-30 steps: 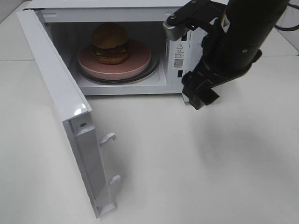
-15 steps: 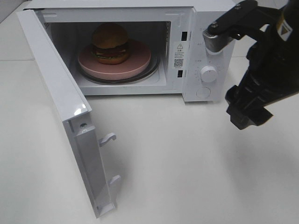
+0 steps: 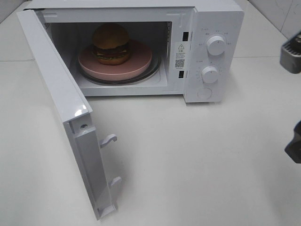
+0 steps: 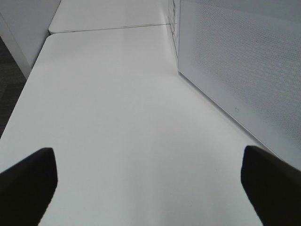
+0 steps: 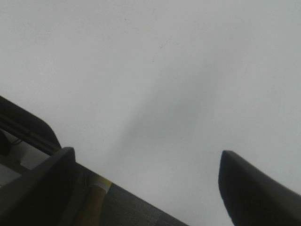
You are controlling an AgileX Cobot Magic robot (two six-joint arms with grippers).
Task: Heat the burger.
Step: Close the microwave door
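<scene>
1. In the upper middle of the exterior high view, the burger (image 3: 111, 43) sits inside the microwave (image 3: 218, 14), upright on a pink plate (image 3: 140, 62), toward the plate's back left.
2. The plate rests on the glass turntable (image 3: 157, 70), whose edge shows around it.
3. The microwave door (image 3: 51, 80) stands swung wide open toward the lower left of the frame, with 2 white latch hooks (image 3: 109, 139) on its free edge.
4. On the control panel to the right of the cavity, 2 round knobs (image 3: 216, 45) sit 1 above the other, with a round button (image 3: 204, 93) below them.
5. The left gripper (image 4: 150, 188) is spread wide and holds nothing. Only bare white table (image 4: 117, 108) lies between its dark fingertips (image 4: 28, 181), and the door's dotted outer face rises close by.
6. The right gripper (image 5: 146, 186) is also parted wide and empty, hovering over plain table with its shadow on the surface.
7. At the right edge of the exterior high view, only small parts of the right arm (image 3: 292, 55) show, well apart from the microwave and the burger.
</scene>
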